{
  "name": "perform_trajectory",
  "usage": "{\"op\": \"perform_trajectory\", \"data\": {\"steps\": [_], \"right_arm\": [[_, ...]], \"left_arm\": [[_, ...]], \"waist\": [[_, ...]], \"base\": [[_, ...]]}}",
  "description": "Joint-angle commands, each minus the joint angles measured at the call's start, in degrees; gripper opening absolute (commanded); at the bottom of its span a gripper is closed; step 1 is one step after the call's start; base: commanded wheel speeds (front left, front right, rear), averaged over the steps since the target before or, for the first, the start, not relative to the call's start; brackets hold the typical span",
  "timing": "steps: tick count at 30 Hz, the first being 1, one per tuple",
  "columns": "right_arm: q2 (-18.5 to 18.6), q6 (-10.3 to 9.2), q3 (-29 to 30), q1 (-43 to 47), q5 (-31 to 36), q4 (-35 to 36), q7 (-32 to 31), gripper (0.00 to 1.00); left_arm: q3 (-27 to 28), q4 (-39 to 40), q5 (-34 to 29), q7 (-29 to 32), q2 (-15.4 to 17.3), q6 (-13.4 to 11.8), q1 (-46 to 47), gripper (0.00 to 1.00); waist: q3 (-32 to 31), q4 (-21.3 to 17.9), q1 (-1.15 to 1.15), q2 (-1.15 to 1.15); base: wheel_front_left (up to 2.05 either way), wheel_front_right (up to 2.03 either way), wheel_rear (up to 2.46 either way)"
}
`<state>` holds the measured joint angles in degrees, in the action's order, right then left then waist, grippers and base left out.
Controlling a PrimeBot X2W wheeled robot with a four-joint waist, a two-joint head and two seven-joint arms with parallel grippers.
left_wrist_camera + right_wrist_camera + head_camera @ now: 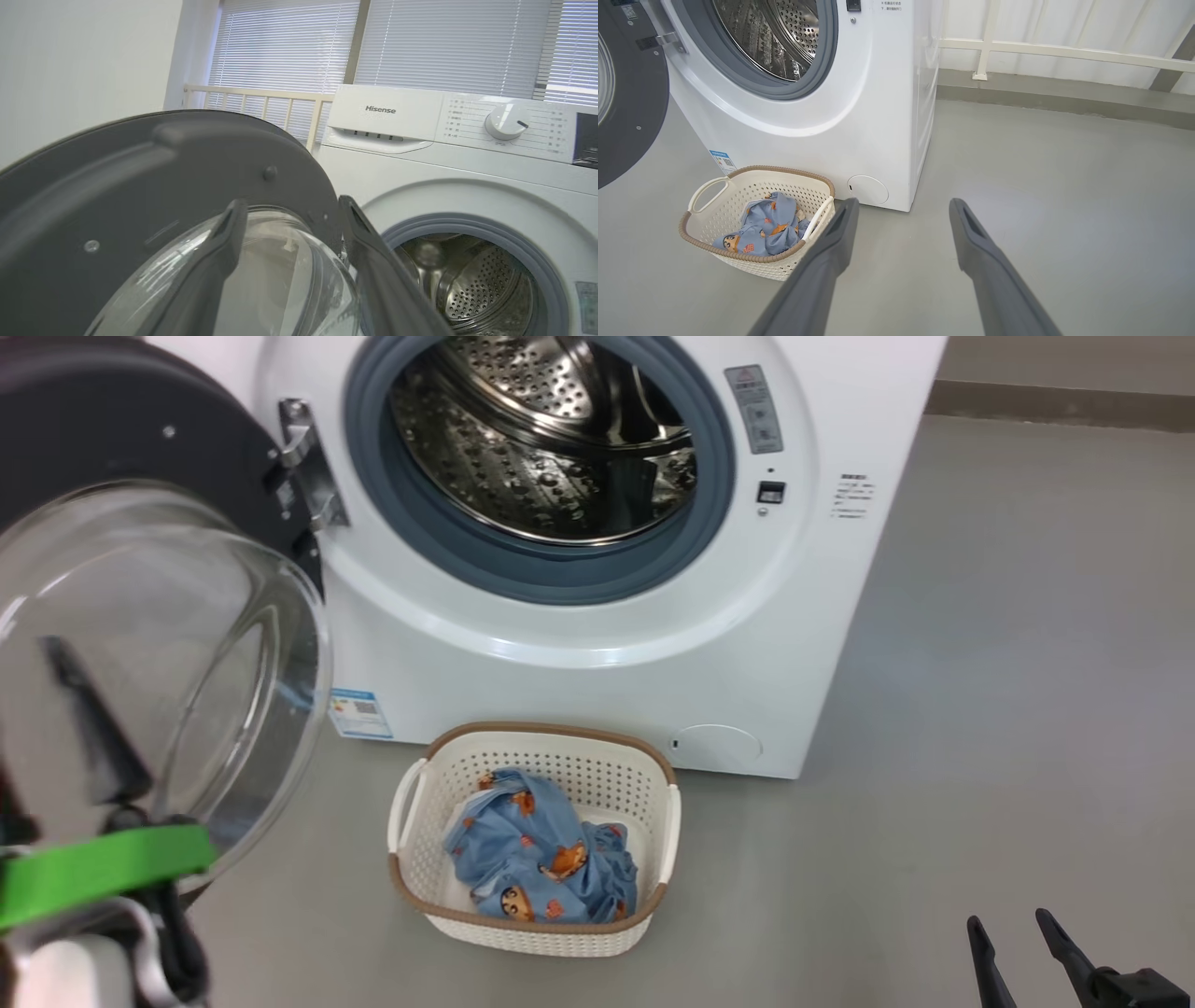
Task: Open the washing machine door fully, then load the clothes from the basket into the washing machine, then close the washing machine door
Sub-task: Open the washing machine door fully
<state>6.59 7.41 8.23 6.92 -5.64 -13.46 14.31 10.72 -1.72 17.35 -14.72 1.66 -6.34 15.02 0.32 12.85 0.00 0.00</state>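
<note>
Fingers apart on left gripper [290, 204] and right gripper [903, 204], both empty. Clothes [541, 849] in basket [541, 726] look soft, light, floppy; pinch the bunched middle, expect trailing ends.

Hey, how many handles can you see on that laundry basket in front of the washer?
2. One handle sits at the left end of the basket in the head view, the other handle at its right end. None looks hidden.

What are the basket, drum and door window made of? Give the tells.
The basket looks like matte cream plastic with moulded holes, its brown rim woven-looking. The drum: shiny perforated metal, probably steel. The door window: clear, glossy glass or plastic; floor shows through.
</note>
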Motion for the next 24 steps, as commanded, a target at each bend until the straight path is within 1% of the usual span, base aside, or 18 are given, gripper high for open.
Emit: {"op": "perform_trajectory", "data": {"steps": [1,4,5,8,17,24], "right_arm": [[0.6,0.08,-1.4,-1.7,0.0,1.6,0.7,1.00],[0.5,0.08,-1.9,-2.0,-0.1,1.9,0.7,1.00],[0.5,0.08,-2.0,-2.3,-0.1,2.1,0.7,1.00],[0.7,0.08,-2.3,-2.5,0.0,2.3,0.7,1.00],[1.6,0.08,-3.6,-3.5,-0.1,2.1,0.7,1.00],[1.7,0.08,-3.8,-3.6,-0.1,2.2,0.7,1.00]], "left_arm": [[0.4,2.2,-0.1,-0.3,1.3,0.7,0.1,1.00],[-3.0,2.8,0.2,-0.3,1.3,1.8,-1.6,1.00],[-4.8,2.9,0.0,-0.3,1.2,2.0,-2.9,1.00],[-6.8,2.9,0.1,-0.3,1.2,2.5,-4.6,1.00],[-8.6,-3.7,0.7,-0.3,1.2,4.4,-10.9,1.00],[-9.4,-7.2,0.2,-0.3,1.2,4.2,-14.0,1.00]], "waist": [[0.1,-1.6,0.00,0.00],[0.3,-3.4,0.00,0.00],[0.4,-4.7,0.00,0.00],[0.3,-6.6,0.00,0.00],[0.4,-11.4,0.00,0.00],[0.6,-12.7,0.00,0.00]], "base": [[0.00,0.00,0.00],[0.00,0.00,0.00],[0.00,0.00,0.00],[0.00,0.00,0.00],[0.00,0.00,0.00],[0.00,0.00,0.00]]}}
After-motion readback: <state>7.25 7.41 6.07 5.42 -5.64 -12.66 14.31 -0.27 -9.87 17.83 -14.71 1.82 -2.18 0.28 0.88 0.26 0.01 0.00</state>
